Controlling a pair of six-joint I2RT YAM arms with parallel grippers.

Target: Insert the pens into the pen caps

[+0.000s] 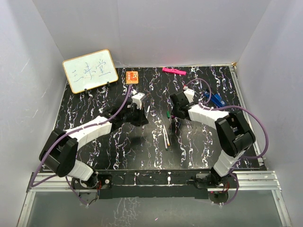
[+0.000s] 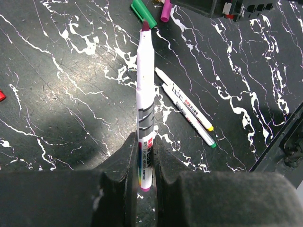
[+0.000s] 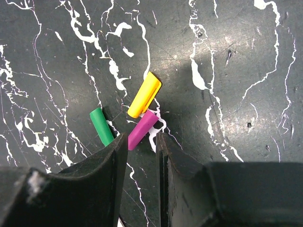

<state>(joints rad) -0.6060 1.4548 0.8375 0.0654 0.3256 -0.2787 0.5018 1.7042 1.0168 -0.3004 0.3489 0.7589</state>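
Holding a purple-tipped pen (image 2: 145, 85) in my left hand (image 2: 145, 153): the fingers are clamped tight on its lower barrel, and the tip points away from the wrist, above the bench (image 1: 137, 151).

Right hand (image 3: 142, 151): jaws a little apart, low over the caps, with bare bench showing in the gap. The near end of the purple cap (image 3: 142, 128) sits right at the mouth, close to one fingertip. I cannot tell whether it touches, and it is not gripped.

Caps, all loose and lying on their sides:
- the yellow cap (image 3: 144, 94) lies just beyond the purple one, their ends meeting
- the green cap (image 3: 102, 125) lies just beside them, apart

Pens on the bench: a yellow-tipped pen (image 2: 183, 99) and a green-tipped pen (image 2: 188, 116) lie side by side, nearly parallel, between my two arms and nearer the bases than the caps. A small red piece (image 2: 1, 96) shows at the edge of the left wrist view, too cut off to name.

Surface: black with white marbling. At the far edge stand a whiteboard (image 1: 90, 71) with handwriting, a small orange board (image 1: 132, 76) and a flat pink bar (image 1: 173, 71). A blue object (image 1: 215, 98) lies past my right forearm. Plain white walls (image 1: 151, 28) close in three sides.
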